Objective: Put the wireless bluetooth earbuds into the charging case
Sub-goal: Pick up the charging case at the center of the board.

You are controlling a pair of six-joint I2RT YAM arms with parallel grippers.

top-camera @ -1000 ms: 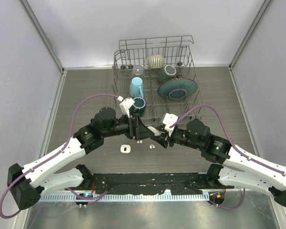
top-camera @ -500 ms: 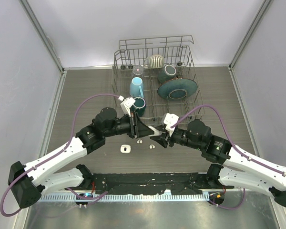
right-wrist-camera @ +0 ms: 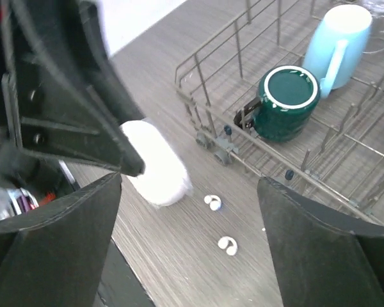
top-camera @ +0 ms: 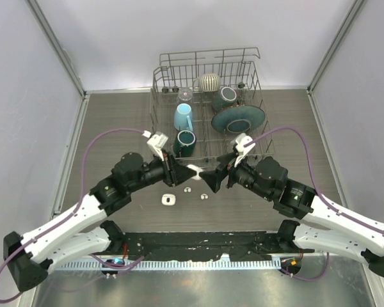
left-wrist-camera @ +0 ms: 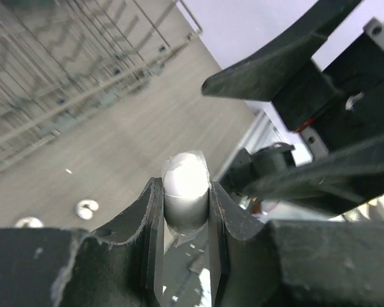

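My left gripper [top-camera: 182,171] is shut on the white, rounded charging case [top-camera: 193,169], held above the table in front of the dish rack. In the left wrist view the charging case [left-wrist-camera: 185,182] sits pinched between the two fingers of the left gripper [left-wrist-camera: 185,190]. My right gripper [top-camera: 212,181] faces it from the right, open and apart from the case. The right wrist view has the charging case [right-wrist-camera: 155,163] ahead of the wide jaws of my right gripper [right-wrist-camera: 191,192]. Two white earbuds [top-camera: 187,190] [top-camera: 203,196] lie loose on the table, the same earbuds [right-wrist-camera: 212,202] [right-wrist-camera: 228,245] below the case.
A wire dish rack [top-camera: 208,52] stands behind the grippers with a light-blue mug [top-camera: 183,116], a dark green mug [top-camera: 186,141], a teal plate [top-camera: 238,119] and other dishes. A small white square piece [top-camera: 168,199] lies on the table near the earbuds.
The left gripper has shut on the case and drawn back left with it. The right gripper has opened wide.
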